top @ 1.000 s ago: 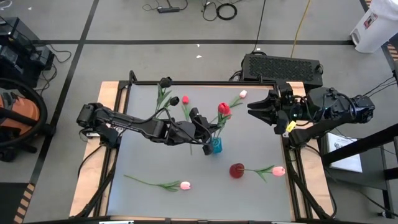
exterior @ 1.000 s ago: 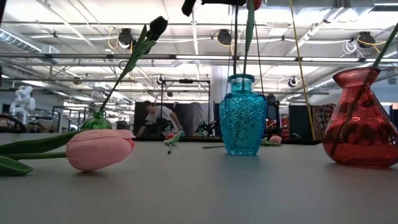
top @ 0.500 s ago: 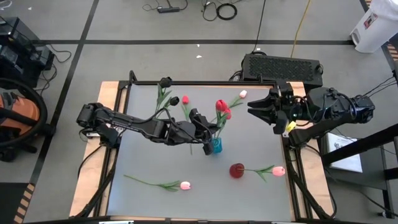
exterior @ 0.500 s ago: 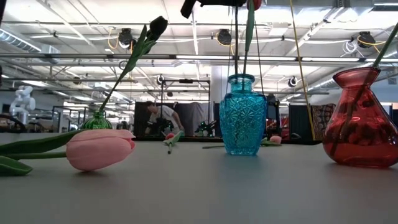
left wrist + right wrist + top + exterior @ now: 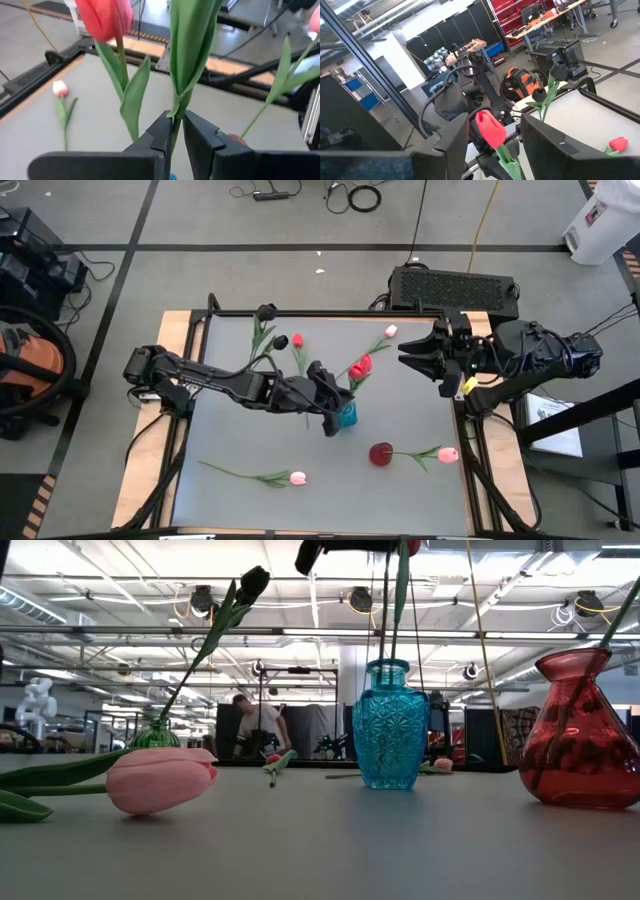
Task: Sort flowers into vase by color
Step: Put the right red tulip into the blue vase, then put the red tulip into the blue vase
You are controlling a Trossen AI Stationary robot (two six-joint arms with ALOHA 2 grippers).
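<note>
Now your left gripper (image 5: 174, 131) reaches high across the table over the blue vase (image 5: 346, 416), fingers slightly parted around a red tulip's stem (image 5: 176, 127); your right gripper (image 5: 408, 355) waits half-spread at the edge.

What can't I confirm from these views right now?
- Left gripper: whether the fingers pinch the green stem; wrist view shows only a narrow gap.
- Blue vase: mouth partly hidden by that gripper from above.
- Red vase: its flower's head is cut off by the low view's right edge.
</note>
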